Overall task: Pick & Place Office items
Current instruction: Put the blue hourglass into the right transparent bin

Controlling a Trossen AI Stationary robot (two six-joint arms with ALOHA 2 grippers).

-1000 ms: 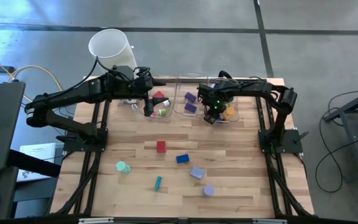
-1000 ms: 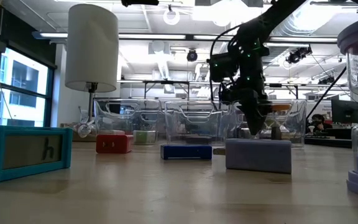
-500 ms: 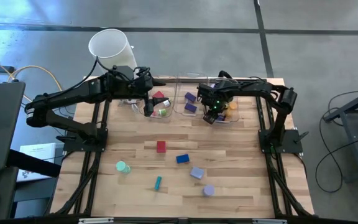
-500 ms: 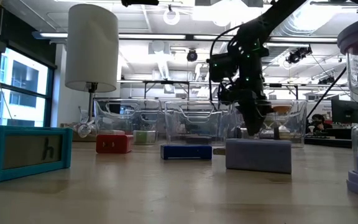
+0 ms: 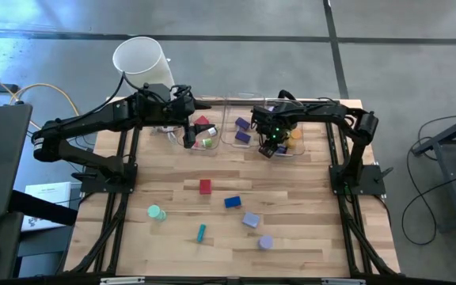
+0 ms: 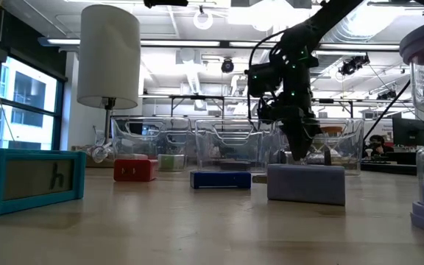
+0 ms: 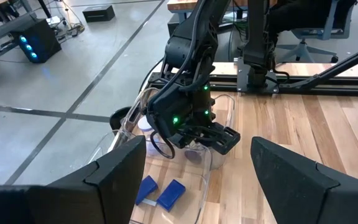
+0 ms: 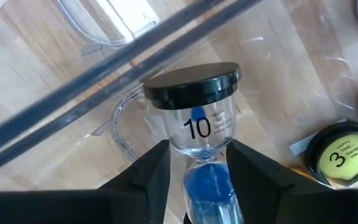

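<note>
Comparing the high view with its earlier frames, we find no shift in either arm. The right gripper [image 5: 269, 148] hangs in the rightmost clear bin [image 5: 298, 150] at about 1 o'clock on the tabletop [image 5: 307, 206], and the left gripper [image 5: 188, 138] waits over the bin at 11 o'clock. Six pieces lie loose toward 6 o'clock: a red block [image 5: 205, 187], a blue block [image 5: 232, 203], a lavender block [image 5: 250, 220], a green roll [image 5: 156, 212], a teal stick [image 5: 201, 232] and a lavender roll [image 5: 265, 242]. The low view shows the right gripper reaching down behind the lavender block, as it did a second ago. In the left wrist view the left arm's fingers [image 7: 114, 174] stand wide apart with nothing between them, and the right arm is farther off over its bin. In the right wrist view a black-capped hourglass [image 8: 194, 118] marked 10, with blue sand, sits between that arm's fingers inside the bin. They hug the glass, but we cannot tell whether they are pressing it or have let go. We judge this piece is as good as delivered, so the next move is probably to lift clear and fetch one of the loose six.
</note>
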